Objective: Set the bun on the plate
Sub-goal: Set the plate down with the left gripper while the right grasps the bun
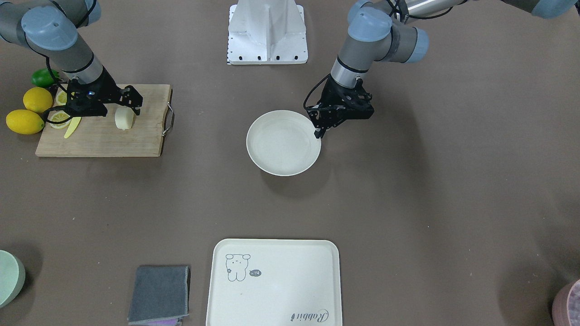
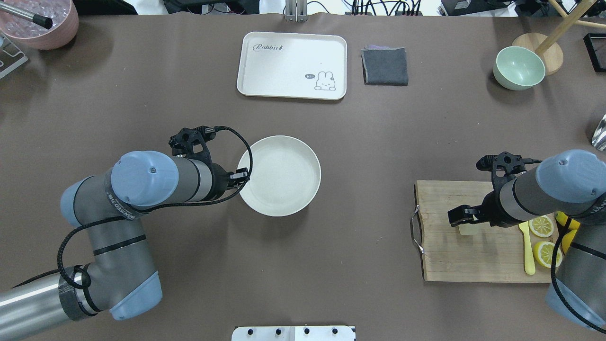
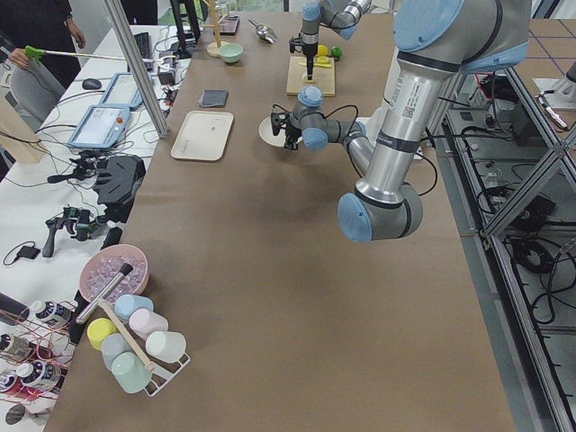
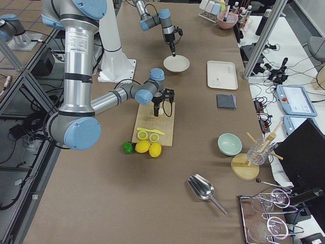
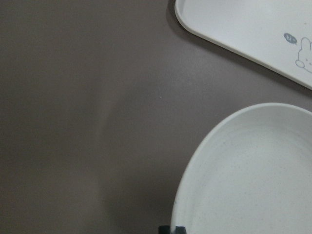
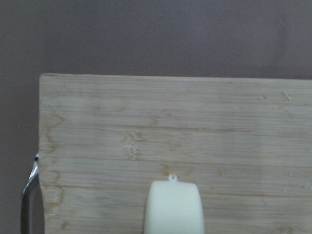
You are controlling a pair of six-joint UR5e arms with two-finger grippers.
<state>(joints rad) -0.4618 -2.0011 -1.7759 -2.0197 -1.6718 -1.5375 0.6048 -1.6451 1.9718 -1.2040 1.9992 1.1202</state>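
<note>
The bun (image 1: 124, 118) is a pale cream lump lying on a wooden cutting board (image 1: 99, 140) at the robot's right. My right gripper (image 1: 129, 105) hangs just over it, pointing down. Its jaws look open and its fingers stay out of the right wrist view, where the bun (image 6: 174, 207) fills the bottom centre. The plate (image 1: 282, 144), round and off-white, is held above the middle of the table with nothing in it. My left gripper (image 1: 320, 133) is shut on the plate's rim (image 5: 181, 195), its fingertips close together at the bottom edge of the left wrist view.
Two lemons (image 1: 37, 99), a lime (image 1: 44, 78), lemon slices (image 1: 59, 117) and a yellow knife (image 1: 72, 127) crowd the board's outer end. A cream tray (image 1: 274, 283) and a grey cloth (image 1: 159, 293) lie on the far side. A green bowl (image 2: 518, 67) stands far right.
</note>
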